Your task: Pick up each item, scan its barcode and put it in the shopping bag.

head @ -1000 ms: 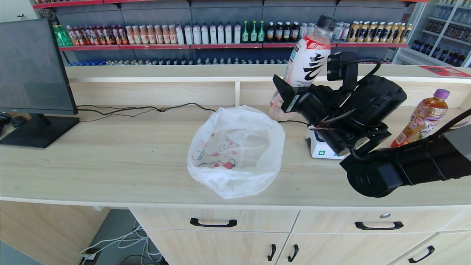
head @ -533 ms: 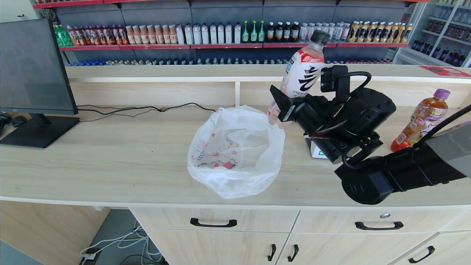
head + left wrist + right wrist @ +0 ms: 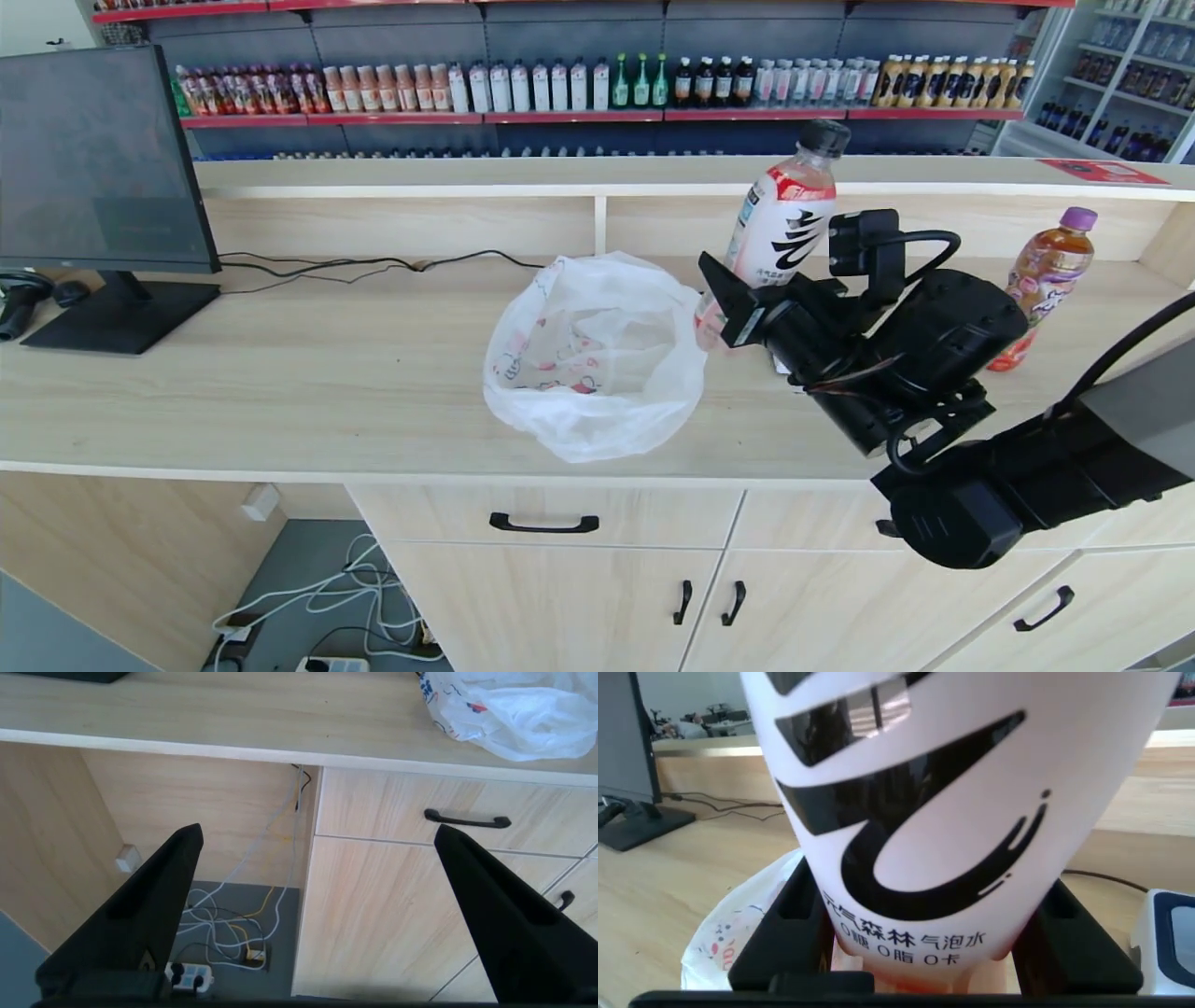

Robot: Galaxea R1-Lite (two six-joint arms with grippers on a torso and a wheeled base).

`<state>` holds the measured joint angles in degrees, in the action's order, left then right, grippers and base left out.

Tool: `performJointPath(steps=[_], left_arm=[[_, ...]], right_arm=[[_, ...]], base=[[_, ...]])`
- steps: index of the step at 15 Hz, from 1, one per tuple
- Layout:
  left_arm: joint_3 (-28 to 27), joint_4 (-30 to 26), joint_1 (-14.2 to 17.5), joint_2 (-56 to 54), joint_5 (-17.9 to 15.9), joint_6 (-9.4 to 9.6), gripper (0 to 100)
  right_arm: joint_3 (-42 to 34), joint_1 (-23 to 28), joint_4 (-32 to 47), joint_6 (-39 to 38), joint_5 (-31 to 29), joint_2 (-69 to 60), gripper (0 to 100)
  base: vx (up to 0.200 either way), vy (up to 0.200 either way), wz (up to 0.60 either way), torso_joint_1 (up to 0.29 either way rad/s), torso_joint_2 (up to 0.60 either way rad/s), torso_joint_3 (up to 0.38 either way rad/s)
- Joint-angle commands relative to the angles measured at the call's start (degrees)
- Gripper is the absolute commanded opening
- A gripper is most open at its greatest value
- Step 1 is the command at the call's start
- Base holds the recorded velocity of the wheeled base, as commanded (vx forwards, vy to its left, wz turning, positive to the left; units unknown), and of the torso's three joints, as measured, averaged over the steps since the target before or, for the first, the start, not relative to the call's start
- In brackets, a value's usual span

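My right gripper [image 3: 739,306] [image 3: 924,957] is shut on a white-and-pink drink bottle [image 3: 782,229] [image 3: 915,793] with a black cap. It holds the bottle by its lower half, tilted a little, just right of the shopping bag [image 3: 594,359] [image 3: 738,943]. The white plastic bag lies open on the wooden counter [image 3: 327,373]; its far wall shows red print. A second bottle [image 3: 1044,271], orange with a purple cap, stands at the counter's far right. My left gripper [image 3: 318,943] hangs open below the counter's front edge, facing the drawers.
A dark monitor [image 3: 98,159] on a stand occupies the counter's left end, with cables [image 3: 373,266] running behind it. A white scanner [image 3: 1169,929] sits right of the bag, behind my right arm. Drawer fronts with black handles [image 3: 467,819] lie under the counter.
The head camera has shifted, so the whole scene sits differently. My right arm has lowered the white-and-pink bottle, still gripped, beside the bag's right rim.
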<state>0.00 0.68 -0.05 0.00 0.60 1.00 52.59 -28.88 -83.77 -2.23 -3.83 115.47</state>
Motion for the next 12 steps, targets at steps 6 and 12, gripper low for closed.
performJointPath(steps=[6, 12], left_arm=[[0.0, 0.1, 0.0, 0.0, 0.0, 0.14, 100], [0.0, 0.1, 0.0, 0.0, 0.0, 0.06, 100]], right_arm=[[0.3, 2.1, 2.0, 0.5, 2.1, 0.6, 0], [6.6, 3.2, 2.9, -0.2, 2.0, 5.4, 0]], base=[[0.0, 0.133, 0.0, 0.002, 0.0, 0.003], [0.0, 0.2, 0.0, 0.01, 0.01, 0.002]])
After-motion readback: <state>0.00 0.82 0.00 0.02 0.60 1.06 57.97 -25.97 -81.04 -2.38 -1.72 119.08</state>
